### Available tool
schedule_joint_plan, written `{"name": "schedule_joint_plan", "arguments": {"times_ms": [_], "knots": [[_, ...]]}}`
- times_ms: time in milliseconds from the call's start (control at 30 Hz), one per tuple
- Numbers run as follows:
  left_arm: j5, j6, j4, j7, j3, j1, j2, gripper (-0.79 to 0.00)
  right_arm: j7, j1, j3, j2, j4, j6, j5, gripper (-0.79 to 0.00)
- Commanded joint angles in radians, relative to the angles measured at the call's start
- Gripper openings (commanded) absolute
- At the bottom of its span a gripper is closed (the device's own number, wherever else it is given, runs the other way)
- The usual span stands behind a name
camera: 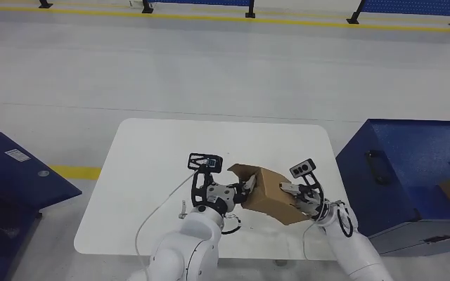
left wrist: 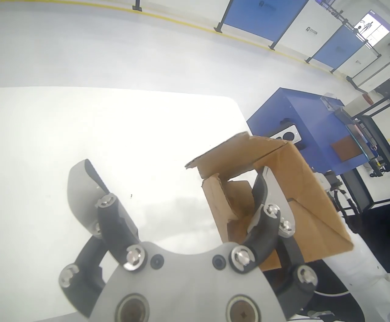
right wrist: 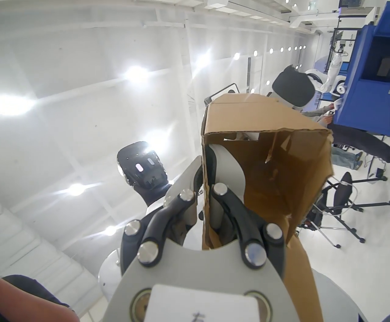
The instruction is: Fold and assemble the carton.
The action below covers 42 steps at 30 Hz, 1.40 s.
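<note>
- White table with rounded corners, on a pale grey floor.
- Blue cabinet just beside the table's right edge.
- Another blue unit off its left side, perhaps a bin.
- Yellow line across the far floor; blue panels stand behind it.
- Black chair; ceiling lights.

White rounded arms carry grey metal wrist plates, silver screws and black-linked curved fingers.

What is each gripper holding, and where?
Right gripper pinches the brown cardboard carton by a side wall at its open end; left gripper is open, holding nothing.
</note>
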Motion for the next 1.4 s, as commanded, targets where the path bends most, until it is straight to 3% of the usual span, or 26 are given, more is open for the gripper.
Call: {"name": "schedule_joint_plan", "arguments": {"times_ms": [0,233,433,600,833,967,1267,1367], "knots": [[-0.001,-0.007,0.006,0.005,0.004,0.001,-0.003,0.000,0.005,0.000,0.001,-0.001,0.002,0.012,0.004,-0.785],[0.002,-0.022,-0.086,0.033,-0.015,0.036,-0.009,0.000,0.012,0.011,-0.003,-0.011,0.044,0.155,0.102,-0.785],[-0.003,-0.044,-0.188,0.048,-0.092,0.108,-0.001,0.000,0.033,0.034,-0.015,-0.022,0.086,0.252,0.163,-0.785],[-0.001,-0.081,-0.164,0.032,-0.129,0.148,0.003,0.000,0.056,0.041,-0.025,-0.029,0.095,0.295,0.175,-0.785],[-0.008,-0.116,-0.112,0.036,-0.092,0.139,-0.006,0.000,0.071,0.040,-0.025,-0.035,0.091,0.311,0.163,-0.785],[0.005,-0.112,-0.100,0.033,-0.071,0.125,-0.012,0.000,0.078,0.040,-0.018,-0.037,0.093,0.300,0.150,-0.785],[-0.061,-0.071,-0.118,0.062,-0.083,0.111,-0.030,0.000,0.083,0.030,0.021,-0.038,0.086,0.168,0.091,-0.785],[-0.182,-0.075,-0.157,0.098,-0.105,0.120,-0.039,0.000,0.072,0.031,0.049,-0.038,0.088,0.041,0.046,-0.785]]}}
